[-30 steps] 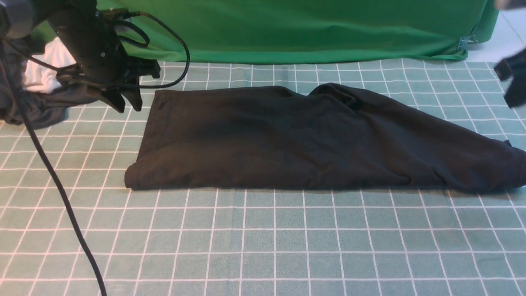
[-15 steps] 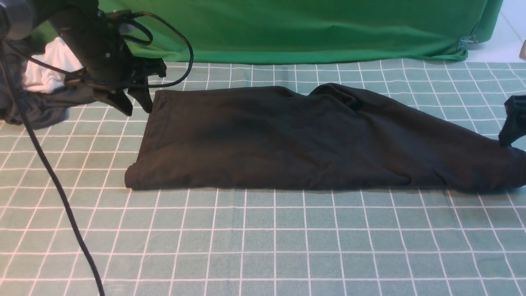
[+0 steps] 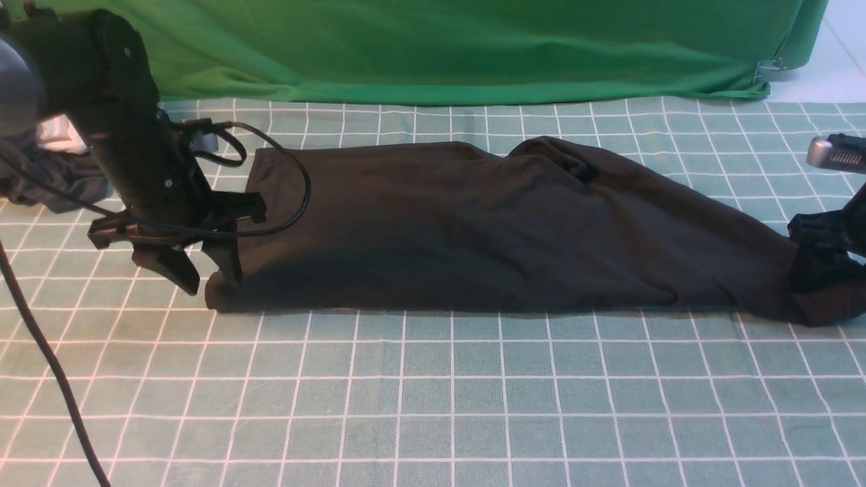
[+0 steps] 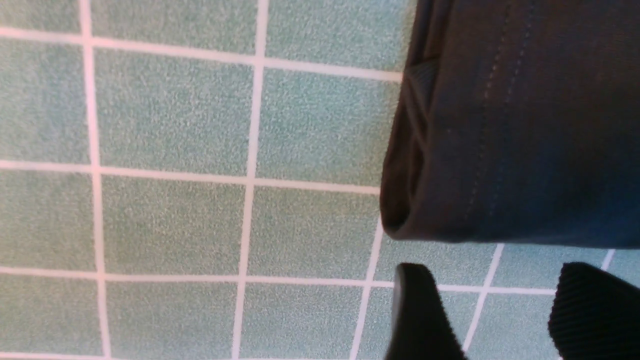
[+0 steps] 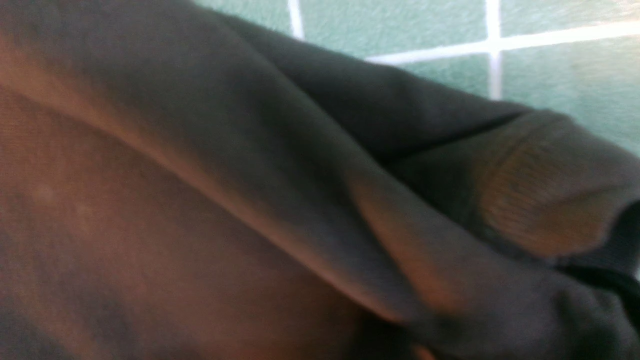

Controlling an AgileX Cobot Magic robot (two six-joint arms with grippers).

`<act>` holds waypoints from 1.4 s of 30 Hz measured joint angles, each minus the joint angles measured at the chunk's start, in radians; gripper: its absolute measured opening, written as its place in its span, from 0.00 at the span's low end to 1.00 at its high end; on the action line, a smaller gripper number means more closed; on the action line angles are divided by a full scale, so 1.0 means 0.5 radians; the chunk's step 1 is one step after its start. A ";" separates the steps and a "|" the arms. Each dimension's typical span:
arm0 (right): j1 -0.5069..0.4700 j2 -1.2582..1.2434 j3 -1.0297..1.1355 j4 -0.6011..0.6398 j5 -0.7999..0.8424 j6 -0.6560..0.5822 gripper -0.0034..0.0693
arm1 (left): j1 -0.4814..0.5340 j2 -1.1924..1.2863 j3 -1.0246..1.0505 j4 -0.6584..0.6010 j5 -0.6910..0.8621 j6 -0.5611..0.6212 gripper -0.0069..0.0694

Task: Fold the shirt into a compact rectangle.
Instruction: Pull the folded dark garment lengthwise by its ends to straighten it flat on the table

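Observation:
The black shirt (image 3: 473, 230) lies on the table folded lengthwise into a long band, bunched and narrowing toward the right. Its print and neck label are hidden. My left gripper (image 3: 208, 281) hangs open just off the shirt's near-left corner, and both fingers are clear of the hem. In the left wrist view the folded corner (image 4: 525, 125) sits just beyond the open gripper (image 4: 492, 272), with nothing between the fingers. My right gripper (image 3: 815, 260) is down on the shirt's right end. Blurred shirt fabric (image 5: 200, 175) fills the right wrist view and hides that gripper's fingers.
A smaller dark garment (image 3: 47, 179) with a white cloth (image 3: 59, 128) lies at the far left behind my left arm. A green backdrop (image 3: 473, 47) closes off the back. My left arm's black cable (image 3: 40, 352) trails across the checked tablecloth (image 3: 440, 406) at near left.
My left gripper has moved from the shirt's far-left corner toward me and down to its near-left corner. My right gripper has come in from the right and dropped onto the shirt's right end.

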 joint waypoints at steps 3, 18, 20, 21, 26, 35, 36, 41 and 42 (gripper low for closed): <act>0.000 0.009 0.000 0.015 0.009 -0.036 0.33 | 0.000 0.000 0.009 -0.006 -0.020 -0.004 0.61; 0.000 -0.001 0.000 0.023 0.010 -0.067 0.12 | 0.000 -0.006 0.165 -0.025 -0.247 -0.028 0.71; 0.000 -0.001 0.000 0.023 0.010 -0.074 0.12 | 0.000 -0.003 0.167 -0.065 -0.316 -0.029 0.67; 0.000 -0.001 0.000 0.023 0.010 -0.074 0.11 | 0.000 0.007 0.167 -0.102 -0.356 -0.029 0.63; 0.007 -0.001 0.000 0.020 0.010 -0.068 0.12 | 0.000 0.125 0.167 -0.193 -0.310 0.021 0.39; 0.031 -0.186 0.034 -0.019 0.169 -0.005 0.12 | 0.002 0.047 0.170 -0.221 -0.141 0.050 0.15; 0.028 -0.232 0.045 -0.035 0.185 0.005 0.12 | 0.000 0.003 0.173 -0.221 -0.086 0.040 0.15; -0.008 -0.508 0.153 -0.195 0.278 0.091 0.12 | -0.054 -0.232 0.315 -0.156 0.049 -0.030 0.15; -0.040 -0.607 0.224 -0.237 0.320 0.115 0.12 | -0.085 -0.298 0.409 -0.137 0.046 -0.050 0.15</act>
